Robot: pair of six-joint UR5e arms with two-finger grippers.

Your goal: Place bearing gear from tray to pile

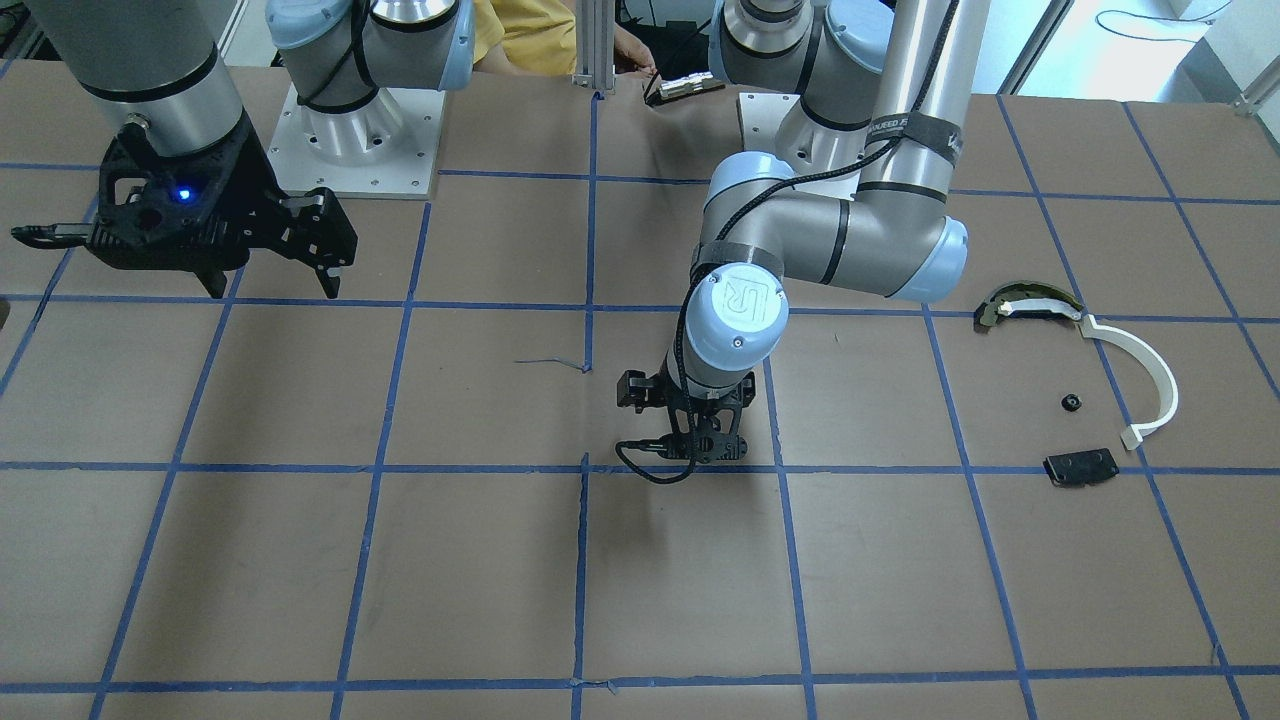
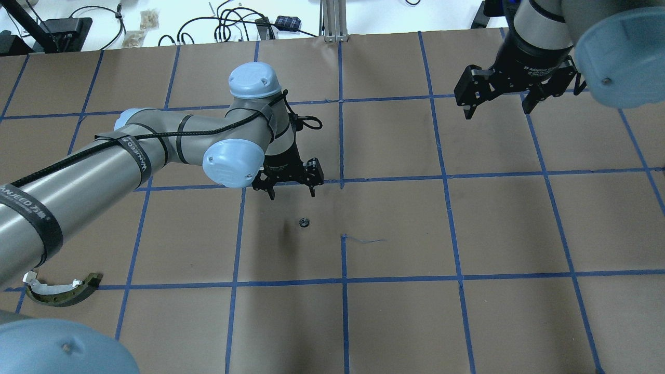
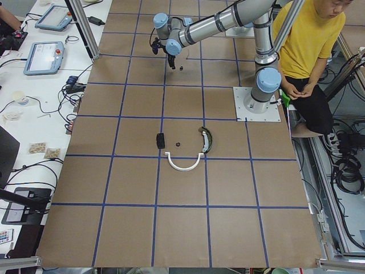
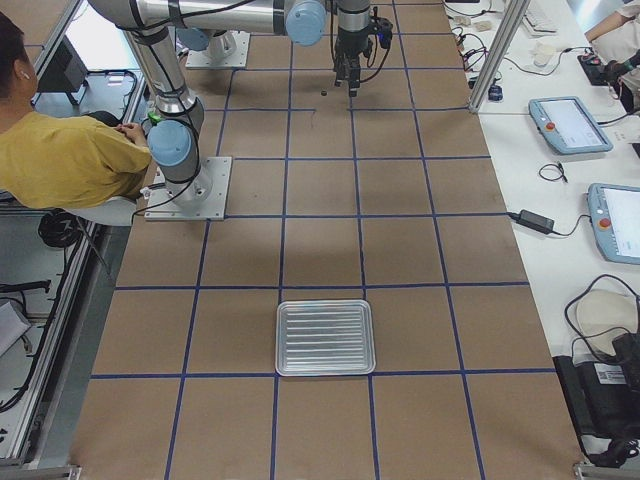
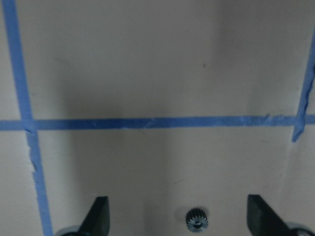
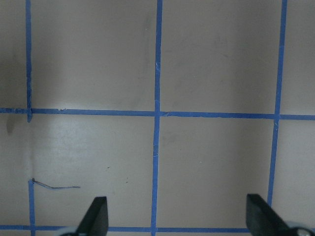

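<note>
Dark metal, toothed and tiny, the bearing gear lay on the bare brown tabletop near its middle. It was in neither the tray nor the pile, whose white arc strip, olive curved piece and black plate sat well apart, on the left arm's side.

The left tool hung just above the gear with its fingers spread wide and nothing between them. The right tool was equally wide and empty, well off to the other side.

The likely trouble was the gear's low profile. The fingers would probably have to drop almost to the paper, and stopping short would close them over the gear, while going too low would drive them into the tabletop. In the wrist view the gear sat slightly off-centre, so one finger might touch first and push it aside.

The gear lay flat with its bore facing up and its teeth radiating evenly. Being round, it had no long axis to align with.
</note>
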